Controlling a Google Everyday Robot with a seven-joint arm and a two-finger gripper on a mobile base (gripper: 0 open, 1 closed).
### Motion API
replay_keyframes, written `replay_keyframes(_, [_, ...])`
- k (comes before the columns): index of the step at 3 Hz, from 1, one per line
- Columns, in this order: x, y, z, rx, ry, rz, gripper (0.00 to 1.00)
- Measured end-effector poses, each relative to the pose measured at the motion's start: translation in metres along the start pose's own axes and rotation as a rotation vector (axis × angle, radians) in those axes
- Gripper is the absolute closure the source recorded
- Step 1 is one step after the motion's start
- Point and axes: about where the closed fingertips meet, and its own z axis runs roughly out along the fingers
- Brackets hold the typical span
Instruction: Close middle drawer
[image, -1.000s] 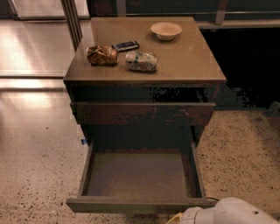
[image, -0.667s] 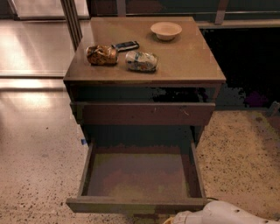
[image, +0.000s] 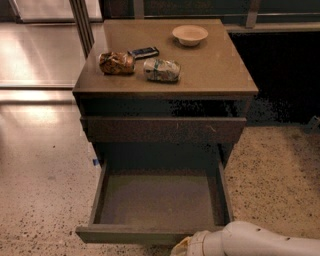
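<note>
The middle drawer (image: 159, 200) of the dark-brown cabinet (image: 165, 92) is pulled far out toward me, showing its bare olive-brown floor. Its slab front (image: 135, 234) runs along the bottom of the view. Above it sits the taller upper front (image: 165, 130) with a small pale scratch. The lowest front is hidden under the open drawer. My gripper (image: 183, 248), on the white arm (image: 260, 242) coming in from the bottom right, is right at the drawer front's lower edge, right of centre, mostly cut off by the frame.
On the cabinet top lie a pale bowl (image: 190, 35), a dark phone-like object (image: 143, 52), a brown snack bag (image: 116, 63) and a white-green bag (image: 161, 70). Speckled floor (image: 40, 200) surrounds the cabinet. A dark wall area (image: 285, 75) is at the right.
The arm has slid a little to the left along the bottom edge, bringing the gripper closer under the drawer front. The drawer stays pulled out.
</note>
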Motion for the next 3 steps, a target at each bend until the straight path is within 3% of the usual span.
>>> replay_keyframes(2, [0.006,-0.008,0.013,0.027,-0.003,0.015,1.0])
replay_keyframes(3, [0.007,-0.03,0.056,0.066,-0.03,0.046,1.0])
